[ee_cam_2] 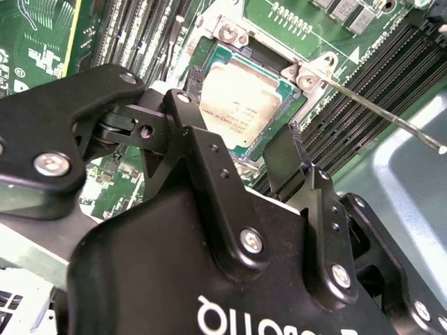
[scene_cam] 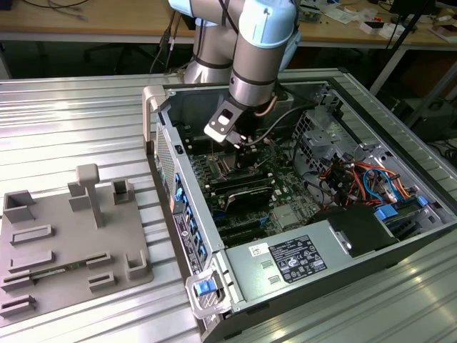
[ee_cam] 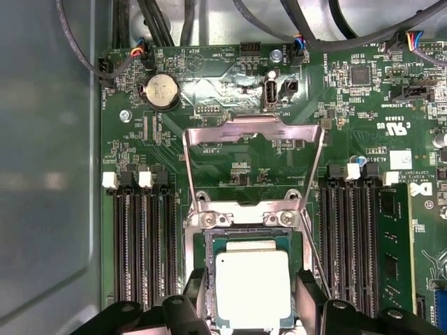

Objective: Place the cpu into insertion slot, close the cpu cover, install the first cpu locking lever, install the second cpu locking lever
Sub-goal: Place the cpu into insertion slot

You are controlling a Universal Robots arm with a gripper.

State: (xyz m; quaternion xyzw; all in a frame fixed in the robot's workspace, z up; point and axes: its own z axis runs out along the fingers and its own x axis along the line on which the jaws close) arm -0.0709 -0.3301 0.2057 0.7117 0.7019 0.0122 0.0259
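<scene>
An open computer case [scene_cam: 161,121] lies on its side on the ribbed metal bench [scene_cam: 71,121], with a grey power supply box [scene_cam: 285,261] at its near end and a tangle of coloured cables [scene_cam: 357,179] toward the exterior view's right. A grey moulded fixture plate [scene_cam: 64,243] sits well apart on the bench, on the exterior view's left. Inside, long black memory slots [ee_cam: 143,244] flank the socket area on both sides, and a round coin battery [ee_cam: 160,91] sits beyond it on the green board. A thin metal locking lever [ee_cam_2: 380,110] stands raised beside the socket, close to one finger. The cpu cover [ee_cam: 253,128] is swung open, away from the insertion slot [ee_cam: 246,236]. The cpu [ee_cam: 251,289] lies flat in that slot, silver top up. The gripper [ee_cam_2: 244,105] still holds it, fingers closed on the chip's edges, one on each side.
</scene>
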